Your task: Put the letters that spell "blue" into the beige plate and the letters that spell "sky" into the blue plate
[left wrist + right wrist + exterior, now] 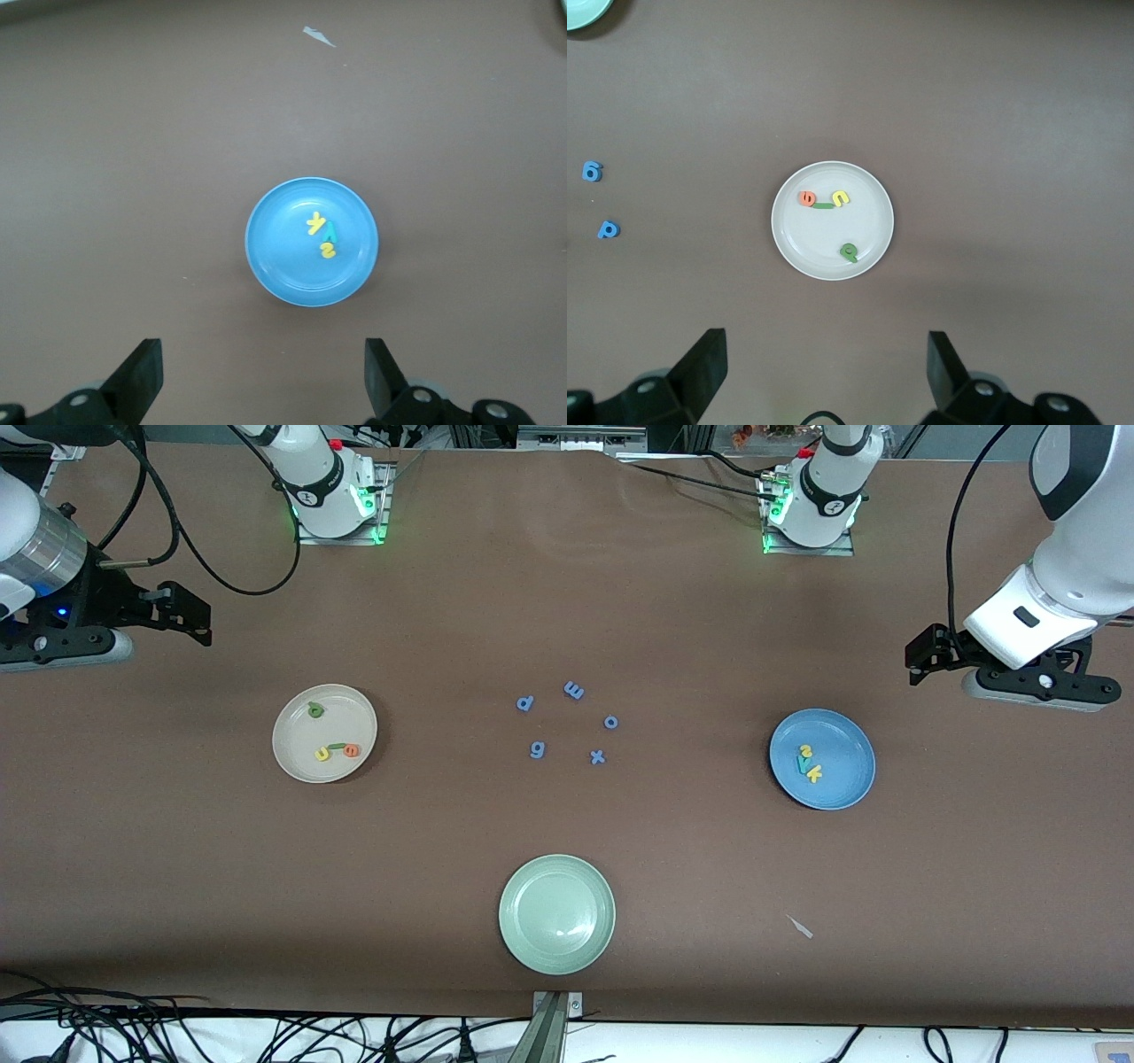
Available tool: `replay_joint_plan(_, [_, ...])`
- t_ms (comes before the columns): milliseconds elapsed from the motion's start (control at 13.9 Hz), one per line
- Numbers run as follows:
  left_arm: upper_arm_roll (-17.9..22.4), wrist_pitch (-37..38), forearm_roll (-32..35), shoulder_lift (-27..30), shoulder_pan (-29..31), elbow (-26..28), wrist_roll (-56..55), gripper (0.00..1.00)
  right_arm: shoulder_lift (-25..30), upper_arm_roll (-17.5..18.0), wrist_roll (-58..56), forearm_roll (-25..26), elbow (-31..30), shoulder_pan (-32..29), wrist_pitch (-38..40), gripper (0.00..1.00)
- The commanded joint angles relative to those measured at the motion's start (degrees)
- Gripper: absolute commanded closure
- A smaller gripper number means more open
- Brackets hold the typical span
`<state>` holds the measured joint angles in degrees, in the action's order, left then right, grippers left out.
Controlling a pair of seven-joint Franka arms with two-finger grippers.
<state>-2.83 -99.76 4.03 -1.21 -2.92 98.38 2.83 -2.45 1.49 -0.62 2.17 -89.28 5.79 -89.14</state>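
While both grippers hang open, the right gripper (824, 376) faces the beige plate (799, 257) holding green b (849, 252), yellow u (842, 198), orange e (807, 198); the left gripper (263, 381) faces the blue plate (275, 266).

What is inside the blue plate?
Three little foam letters lie in the blue plate: a yellow s, a teal y and a yellow k, bunched close together. Nothing covers them. Whether they overlap one another cannot be told.
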Motion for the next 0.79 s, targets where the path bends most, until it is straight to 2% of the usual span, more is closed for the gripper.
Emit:
replay_joint_plan(0, [-0.16,1.50,-1.31,-0.46,0.19,-1.53,-0.37,0.00,-0.54,0.01,0.44,-0.76,1.48,0.18,0.81,0.00])
replay_joint_plan(717, [-0.07,1.59,-1.22,-0.54,0.45,-1.61,-0.02,0.00,-0.63,-0.08,0.44,-0.67,1.57,0.18,0.63,0.00])
